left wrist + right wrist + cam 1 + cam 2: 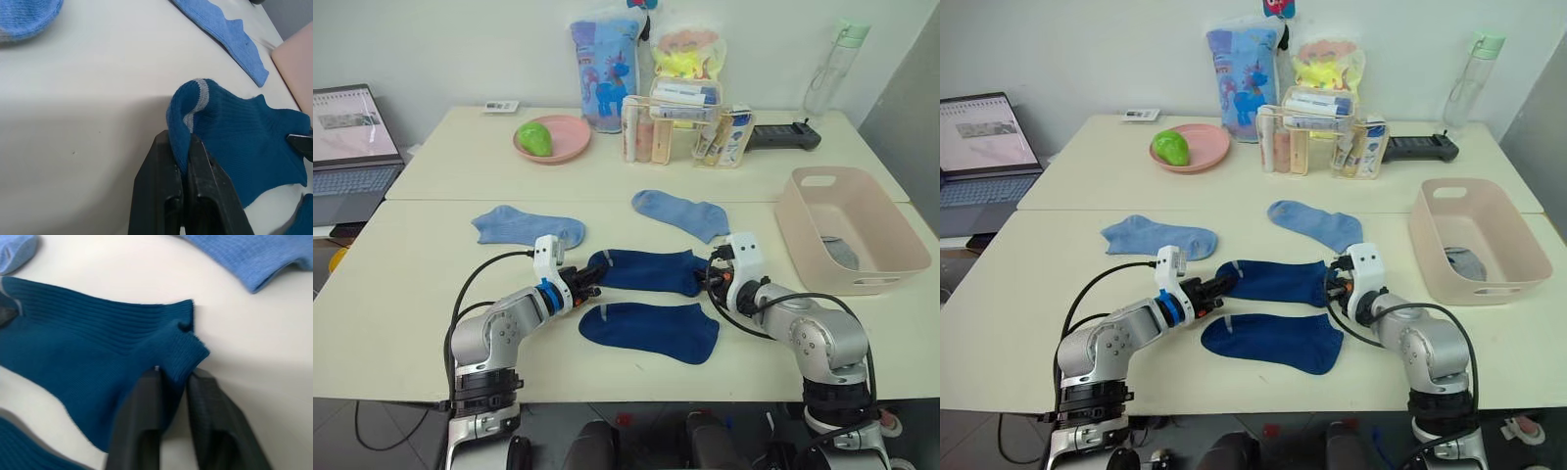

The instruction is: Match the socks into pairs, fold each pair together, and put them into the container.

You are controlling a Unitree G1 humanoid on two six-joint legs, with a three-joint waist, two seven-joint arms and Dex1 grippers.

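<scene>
Laptop (347, 147) sits open at the far left, off the desk (411, 294) edge.

Left light blue sock (527, 227) lies flat on the desk, long axis running left-right, just behind the left gripper (590, 282).

Left gripper: fingers (168, 196) closed on the left end of the upper navy sock (646, 270), pinching the edge with the grey band. That end is lifted into a small fold.

Upper navy sock is stretched between the two grippers, long axis left-right, roughly parallel to the desk's near edge. Lower navy sock (651, 331) lies flat just in front of it, same left-right axis, touched by neither gripper.

Second light blue sock (682, 212) lies behind the navy pair, axis slanted, its right end nearer the robot than its left.

Right gripper (713, 277): fingers (142, 421) clamped on the ribbed cuff at the right end of the upper navy sock.

Back of the desk: pink plate (555, 138) with a green fruit (534, 138), clear organiser (685, 132) with tubes, two printed bags, a black handset and a bottle (834, 67).

Pink container (850, 230) stands on the desk at the right, well apart from the navy socks, long axis running away from the robot. Grey sock fabric (840, 252) lies on its floor.
</scene>
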